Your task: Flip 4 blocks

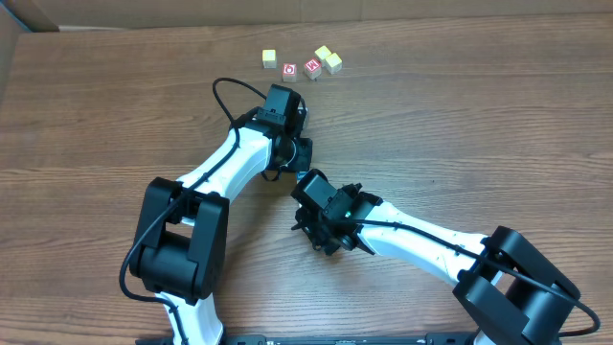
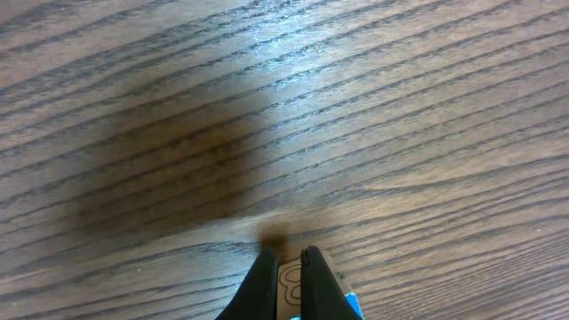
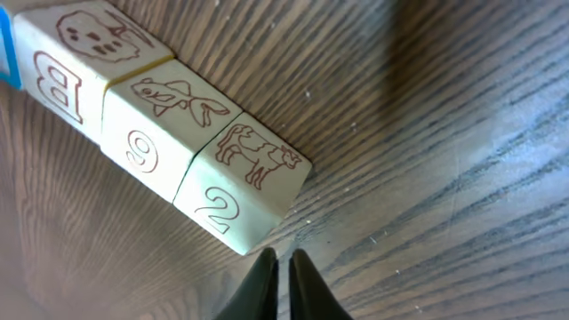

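In the right wrist view, three pale wooden blocks lie touching in a row on the table. One has a letter B, one a fish drawing (image 3: 164,116), one a cow and a 2 (image 3: 244,182). My right gripper (image 3: 283,255) is shut, its tips just off the cow block's near corner. My left gripper (image 2: 286,253) is shut too, its fingertips over a pale block with a blue side (image 2: 336,277). From overhead, the left gripper (image 1: 299,151) and right gripper (image 1: 305,184) meet mid-table and hide these blocks.
Several small cubes sit near the far edge: a yellow one (image 1: 269,58), a white one with a red mark (image 1: 289,70), a red-faced one (image 1: 312,67) and a yellow pair (image 1: 329,59). Both arms cross the middle of the wooden table (image 1: 479,125).
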{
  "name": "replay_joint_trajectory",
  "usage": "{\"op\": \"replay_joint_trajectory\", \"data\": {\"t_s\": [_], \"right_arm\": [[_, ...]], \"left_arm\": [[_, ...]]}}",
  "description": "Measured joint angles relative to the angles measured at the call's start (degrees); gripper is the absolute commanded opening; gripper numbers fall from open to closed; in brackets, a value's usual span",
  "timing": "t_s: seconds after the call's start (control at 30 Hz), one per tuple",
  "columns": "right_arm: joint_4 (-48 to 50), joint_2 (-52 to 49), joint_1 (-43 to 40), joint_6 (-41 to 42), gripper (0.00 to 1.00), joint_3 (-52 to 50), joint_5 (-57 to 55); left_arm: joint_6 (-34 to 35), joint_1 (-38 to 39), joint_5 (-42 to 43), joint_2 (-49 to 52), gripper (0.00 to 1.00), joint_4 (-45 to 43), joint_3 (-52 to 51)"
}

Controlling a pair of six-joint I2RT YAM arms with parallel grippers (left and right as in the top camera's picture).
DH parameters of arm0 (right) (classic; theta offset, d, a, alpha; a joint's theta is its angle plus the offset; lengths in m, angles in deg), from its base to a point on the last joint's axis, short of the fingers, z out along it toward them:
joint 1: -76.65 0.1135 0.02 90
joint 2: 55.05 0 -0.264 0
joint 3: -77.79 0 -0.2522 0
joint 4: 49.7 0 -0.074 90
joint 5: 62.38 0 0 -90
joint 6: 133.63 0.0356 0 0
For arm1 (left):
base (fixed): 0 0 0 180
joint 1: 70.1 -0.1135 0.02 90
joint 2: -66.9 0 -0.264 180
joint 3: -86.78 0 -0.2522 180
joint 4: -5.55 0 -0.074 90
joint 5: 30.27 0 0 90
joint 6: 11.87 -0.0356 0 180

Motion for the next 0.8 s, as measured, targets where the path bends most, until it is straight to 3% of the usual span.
{"op": "replay_joint_trajectory", "data": {"t_s": [0.23,0.47,0.63,0.73,0.8], "right_arm": [[-0.13,2.14,-0.44,-9.03,0.04,0.0,-0.04],[-4.02,10.38,-5.14,-27.63,0.04,0.02,-0.04],[-10.8,11.58,-10.91,-41.07,0.12,0.02,-0.7],[-14.38,11.58,-14.82,-46.14,0.18,0.0,-2.99],[-15.56,11.58,-16.65,-48.74,0.19,0.0,-4.61]], "left_arm": [[0.07,-0.74,0.04,0.0,0.04,3.26,3.41],[1.6,-5.05,0.0,0.0,0.04,13.97,16.7],[6.08,-10.01,0.0,0.0,0.06,23.69,25.64],[8.26,-13.64,-0.13,0.0,0.16,27.87,27.23],[8.92,-15.41,-0.98,0.02,0.42,30.6,27.21]]}}
